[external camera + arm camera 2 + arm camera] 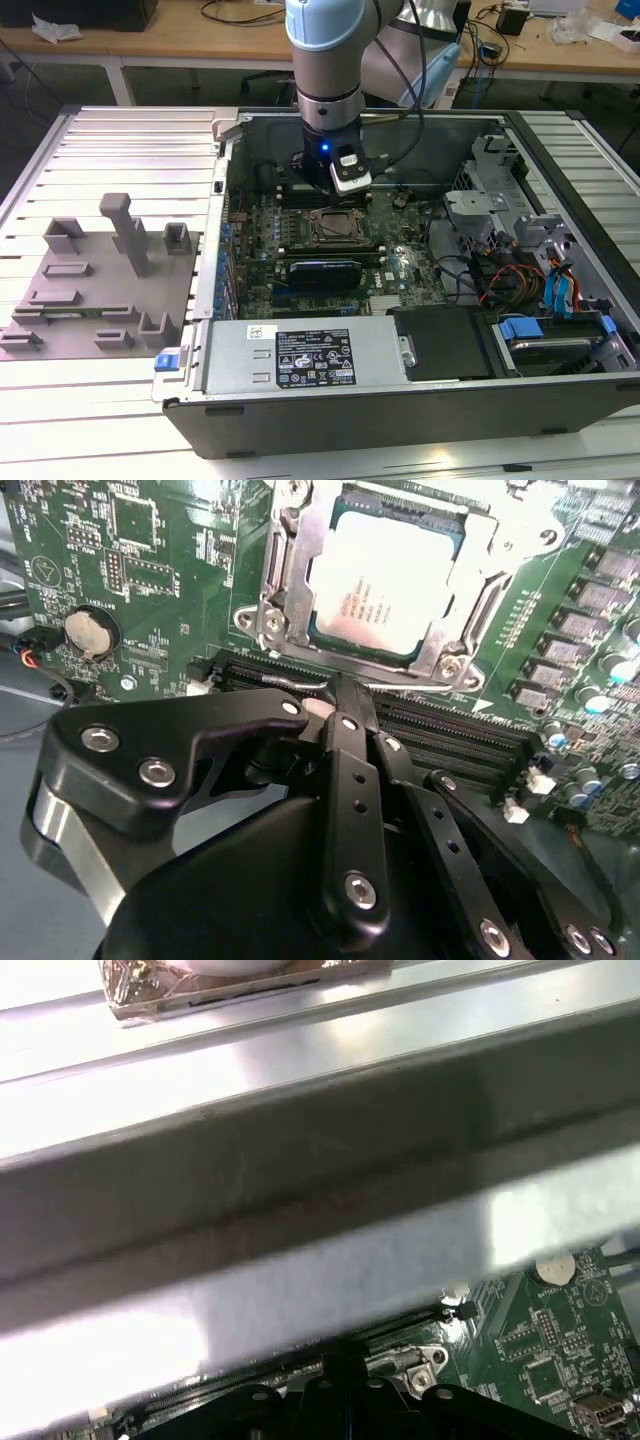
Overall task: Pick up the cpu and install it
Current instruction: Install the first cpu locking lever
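Cpu (385, 585) in socket frame (275, 600) on motherboard (150, 570) — tool (345, 695) just beside.

print: I see dark lines on the cpu (385, 575) lid in the second wrist view, too small for me to read | labels: white sticker and black label on the power supply (300, 358) in the exterior view, markings illegible
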Available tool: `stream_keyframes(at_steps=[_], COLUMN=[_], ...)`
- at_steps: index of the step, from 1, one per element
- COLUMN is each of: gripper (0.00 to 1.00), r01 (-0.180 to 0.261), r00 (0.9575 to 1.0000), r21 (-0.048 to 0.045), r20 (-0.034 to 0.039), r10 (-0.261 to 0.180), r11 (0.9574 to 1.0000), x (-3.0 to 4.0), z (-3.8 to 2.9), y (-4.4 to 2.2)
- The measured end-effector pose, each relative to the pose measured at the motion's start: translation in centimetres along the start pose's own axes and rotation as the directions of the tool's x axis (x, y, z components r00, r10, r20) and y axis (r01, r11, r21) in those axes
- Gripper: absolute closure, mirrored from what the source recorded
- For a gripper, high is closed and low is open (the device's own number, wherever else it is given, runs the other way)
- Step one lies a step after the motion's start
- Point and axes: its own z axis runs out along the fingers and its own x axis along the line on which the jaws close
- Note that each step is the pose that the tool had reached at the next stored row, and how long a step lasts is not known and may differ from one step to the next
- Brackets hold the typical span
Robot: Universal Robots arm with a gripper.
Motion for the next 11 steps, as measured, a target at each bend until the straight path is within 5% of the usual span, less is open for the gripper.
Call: stream_keyframes(at_steps=[3, 6, 8, 11], gripper=[0.89, 0.89, 0.89, 0.89], r01=[-0.001, 0.002, 0.003, 0.002], r00=[1.0000, 0.9999, 0.9996, 0.9995], r21=[0.0059, 0.0172, 0.0152, 0.0144], r20=[0.0034, 0.0158, 0.0263, 0.0300], r10=[0.001, -0.002, -0.003, -0.002], r11=[1.0000, 0.9998, 0.9999, 0.9999], x=[0.04, 0.06, 0.09, 0.14], z=[0.06, 0.17, 0.32, 0.42], y=[0.10, 0.10, 0.15, 0.27])
